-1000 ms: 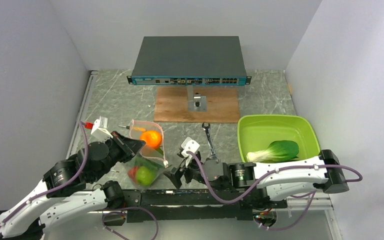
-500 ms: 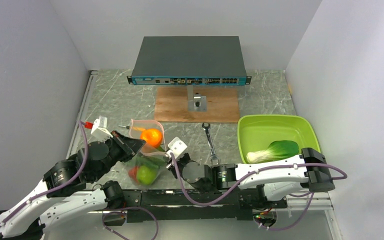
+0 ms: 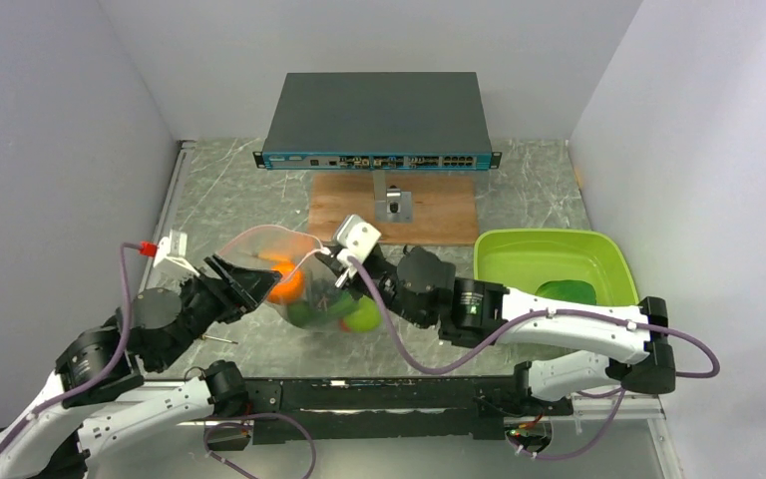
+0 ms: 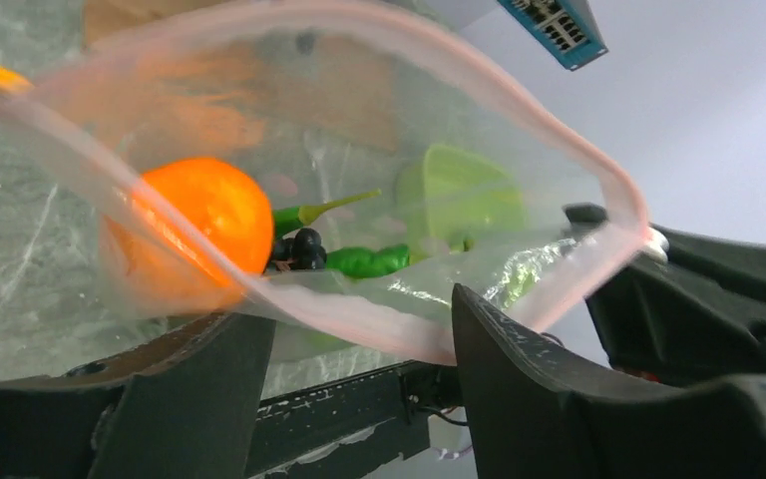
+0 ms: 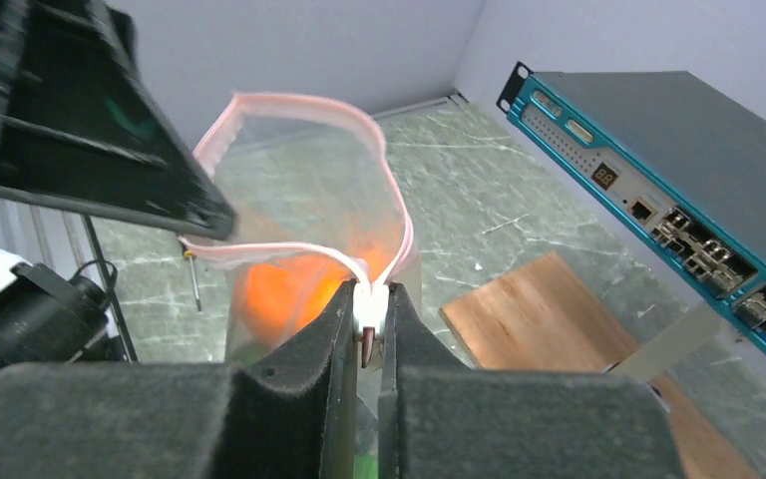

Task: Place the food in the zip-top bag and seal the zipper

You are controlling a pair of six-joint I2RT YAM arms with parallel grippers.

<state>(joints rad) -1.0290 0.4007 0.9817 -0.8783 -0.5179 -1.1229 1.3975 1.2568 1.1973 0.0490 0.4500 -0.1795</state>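
Observation:
The zip-top bag (image 3: 304, 255) hangs lifted between both arms with its mouth gaping. Inside it lie an orange (image 4: 199, 215), black grapes (image 4: 305, 245), green chili peppers and a green apple (image 3: 362, 315). My right gripper (image 5: 369, 311) is shut on the pale slider tab (image 5: 369, 299) at the end of the pinkish zipper (image 5: 299, 108). My left gripper (image 4: 359, 349) is open, and the bag's near rim lies loosely across the gap between its fingers. A bok choy (image 3: 569, 291) lies in the lime-green tray, partly behind my right arm.
The lime-green tray (image 3: 544, 249) stands at the right. A network switch (image 3: 377, 120) sits at the back, with a wooden board (image 3: 394, 212) in front of it. A thin screwdriver (image 3: 217, 340) lies on the table by my left arm. Walls close in on both sides.
My right arm swung left and up, shut on the slider tab and lifted the bag. My left gripper let go of the bag's edge and opened. The bag shifted right.

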